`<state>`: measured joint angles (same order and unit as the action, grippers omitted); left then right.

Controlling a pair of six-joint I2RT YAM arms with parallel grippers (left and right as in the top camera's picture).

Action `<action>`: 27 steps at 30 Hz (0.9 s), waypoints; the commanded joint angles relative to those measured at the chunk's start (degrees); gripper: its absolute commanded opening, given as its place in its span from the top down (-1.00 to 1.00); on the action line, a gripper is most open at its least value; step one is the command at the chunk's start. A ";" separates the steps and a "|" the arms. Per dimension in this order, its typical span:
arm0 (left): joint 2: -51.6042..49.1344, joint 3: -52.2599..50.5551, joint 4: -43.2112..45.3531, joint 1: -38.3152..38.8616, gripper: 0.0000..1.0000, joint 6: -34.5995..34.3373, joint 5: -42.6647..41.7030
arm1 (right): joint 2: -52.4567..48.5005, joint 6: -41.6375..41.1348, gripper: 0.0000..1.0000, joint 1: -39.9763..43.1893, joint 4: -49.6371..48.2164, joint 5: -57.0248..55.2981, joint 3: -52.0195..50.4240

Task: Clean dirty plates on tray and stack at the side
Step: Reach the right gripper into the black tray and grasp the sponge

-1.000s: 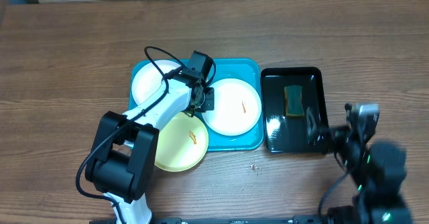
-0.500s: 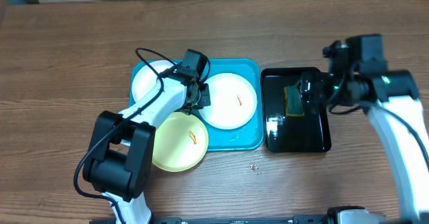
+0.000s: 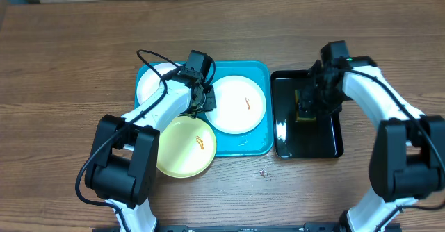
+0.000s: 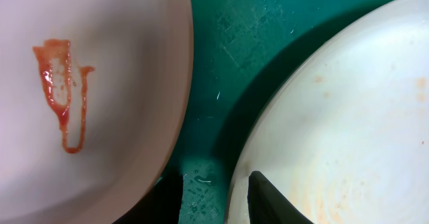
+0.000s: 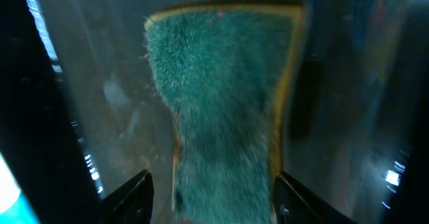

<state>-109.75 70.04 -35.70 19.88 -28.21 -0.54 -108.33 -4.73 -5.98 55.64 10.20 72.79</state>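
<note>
The turquoise tray (image 3: pixel 243 146) holds a white plate (image 3: pixel 154 86) at its back left and a white plate (image 3: pixel 238 105) with an orange smear in the middle. A yellow-green plate (image 3: pixel 182 148) with a smear overhangs the tray's front edge. My left gripper (image 3: pixel 202 100) hovers low between the three plates. In the left wrist view it (image 4: pixel 213 200) is slightly open over bare tray floor (image 4: pixel 255 43), with a smeared plate (image 4: pixel 100 83) on the left and a pale plate (image 4: pixel 348 117) on the right. My right gripper (image 3: pixel 310 105) (image 5: pixel 214 200) stands open astride a green sponge (image 5: pixel 221 96).
The sponge (image 3: pixel 304 112) lies in a glossy black tray (image 3: pixel 309 145) just right of the turquoise one. A few small crumbs (image 3: pixel 263 172) lie on the wooden table in front of the trays. Both arms reach in from the near edge.
My right arm has swung from the front right corner to the black tray, and its jaws have narrowed around the sponge. My left gripper's jaws have parted, and it has shifted slightly left.
</note>
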 commanded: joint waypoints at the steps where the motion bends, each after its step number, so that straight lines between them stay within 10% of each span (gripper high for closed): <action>1: -0.61 -0.57 0.13 0.02 0.31 -0.13 0.92 | -2.16 -0.02 -0.18 -1.86 -0.48 -1.16 -0.48; 4: -0.61 -0.57 0.15 0.02 0.31 -0.13 0.92 | -3.69 -0.04 -0.12 -2.69 -0.55 -1.70 -0.48; 9: -0.61 -0.57 0.15 0.02 0.34 -0.11 0.92 | -4.02 -0.35 0.74 -2.75 0.37 -2.99 -0.39; 19: -0.61 -0.57 0.44 0.02 0.19 -0.09 0.96 | -3.52 -1.09 -0.18 -2.62 7.63 -5.62 9.73; 27: -0.61 -0.57 0.39 0.44 0.39 -0.11 -0.57 | -3.67 -1.20 -0.20 -2.64 -1.27 -9.35 2.56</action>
<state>-109.75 70.02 -35.48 19.88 -28.18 -0.62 -112.14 -5.85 -8.36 56.34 2.57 78.50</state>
